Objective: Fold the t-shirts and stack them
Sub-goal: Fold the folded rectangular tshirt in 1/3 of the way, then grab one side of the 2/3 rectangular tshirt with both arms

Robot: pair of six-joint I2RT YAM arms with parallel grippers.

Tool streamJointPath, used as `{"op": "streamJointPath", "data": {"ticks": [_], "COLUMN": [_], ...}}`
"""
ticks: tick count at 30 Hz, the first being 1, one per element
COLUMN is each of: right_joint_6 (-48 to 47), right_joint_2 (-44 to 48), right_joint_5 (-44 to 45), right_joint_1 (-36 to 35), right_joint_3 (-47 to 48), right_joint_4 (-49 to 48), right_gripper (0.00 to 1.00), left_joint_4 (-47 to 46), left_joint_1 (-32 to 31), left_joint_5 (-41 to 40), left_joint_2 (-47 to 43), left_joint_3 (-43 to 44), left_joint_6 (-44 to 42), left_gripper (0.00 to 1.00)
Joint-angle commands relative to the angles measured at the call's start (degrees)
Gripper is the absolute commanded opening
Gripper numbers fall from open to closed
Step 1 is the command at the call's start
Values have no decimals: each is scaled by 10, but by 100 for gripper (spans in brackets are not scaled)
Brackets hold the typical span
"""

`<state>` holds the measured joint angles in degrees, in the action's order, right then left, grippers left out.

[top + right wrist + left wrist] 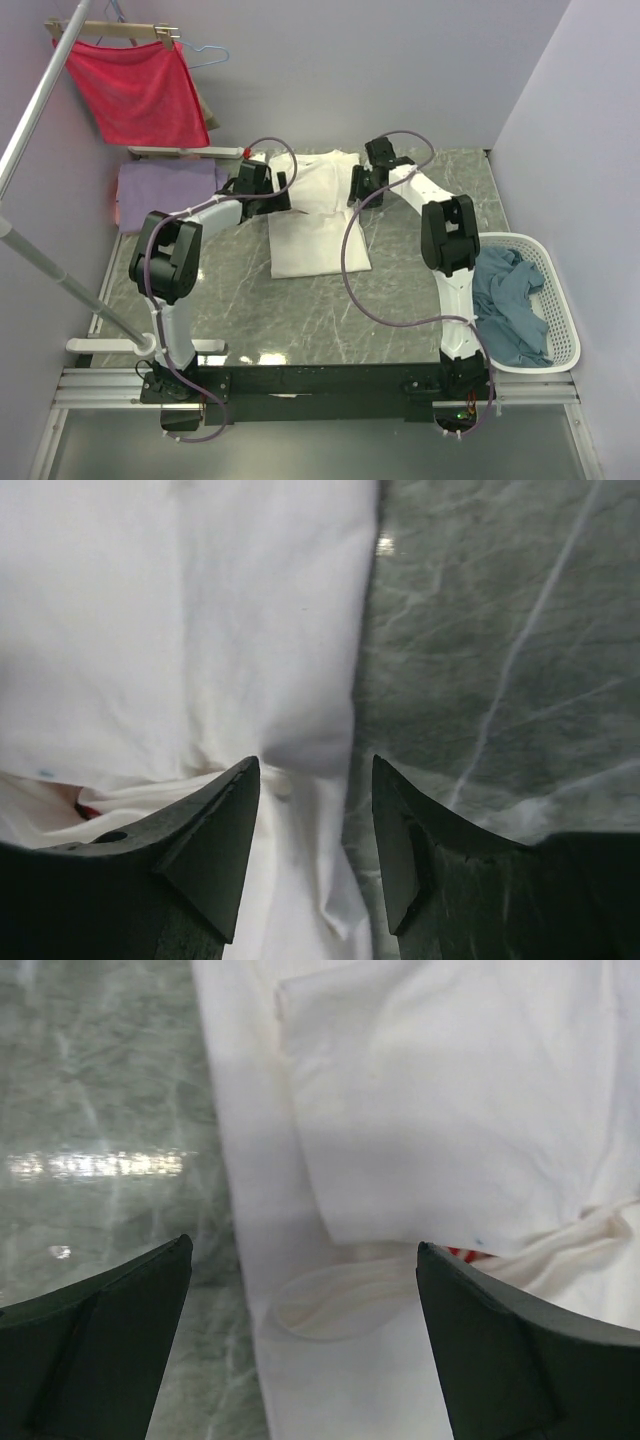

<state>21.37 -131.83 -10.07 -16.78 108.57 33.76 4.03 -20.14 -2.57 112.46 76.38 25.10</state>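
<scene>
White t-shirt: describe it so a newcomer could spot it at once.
On the grey marble table, look at the middle: the white t-shirt lies there, partly folded. The lavender t-shirt lies at the left edge and the grey-blue t-shirt lies in the basket at right; only this one is white.

grey-green marble-patterned tabletop [300,310], enclosed by plain pale lavender walls [350,70] at the back and on both sides. left: slanted silver metal pole [40,100]; wooden hanger [110,30] carrying a red cloth [140,90]. right edge: white slotted plastic basket [562,300]. near edge: black mounting beam [320,380]. a bright glare patch [95,1164] lies on the stone surface.
</scene>
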Motion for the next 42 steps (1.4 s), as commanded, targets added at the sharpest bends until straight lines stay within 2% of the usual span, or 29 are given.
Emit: {"op": "streamJointPath", "data": {"ticks": [1,5,8,14,17,20,27,32,35,39,41,42], "right_joint_6": [-8,-11,-11,-9,-8,-3,13,15,16,18,21,21], "right_joint_2": [47,103,145,251,285,314,337,323,309,293,287,286], "right_joint_5": [30,53,39,29,14,-18,-86,-117,-136,-156,-160,-166], "right_joint_1": [7,8,10,9,10,10,10,10,10,10,10,9], "right_joint_3": [-37,-91,-141,-288,-344,-396,-479,-495,-496,-493,-499,-503], "right_joint_4": [-37,-40,-33,-66,-77,-92,-148,-153,-157,-160,-162,-168], "right_gripper": [56,58,59,61,62,62,63,63,62,61,60,59], "left_joint_4": [-22,-13,5,-32,-68,-82,-154,-179,-192,-211,-220,-220], "left_joint_1": [0,0,0,0,-3,-15,-31,-40,-44,-50,-55,-56], "left_joint_5": [-30,-24,-9,42,86,94,134,143,149,156,155,155], "left_joint_2": [-52,-107,-138,-234,-276,-304,-320,-324,-308,-273,-262,-249], "left_joint_3": [-31,-75,-112,-274,-342,-391,-458,-483,-486,-489,-485,-483], "left_joint_6": [-23,12,27,68,86,99,127,142,147,158,160,161], "left_gripper": [99,99,100,99,99,100,99,99,88,42,37,26]}}
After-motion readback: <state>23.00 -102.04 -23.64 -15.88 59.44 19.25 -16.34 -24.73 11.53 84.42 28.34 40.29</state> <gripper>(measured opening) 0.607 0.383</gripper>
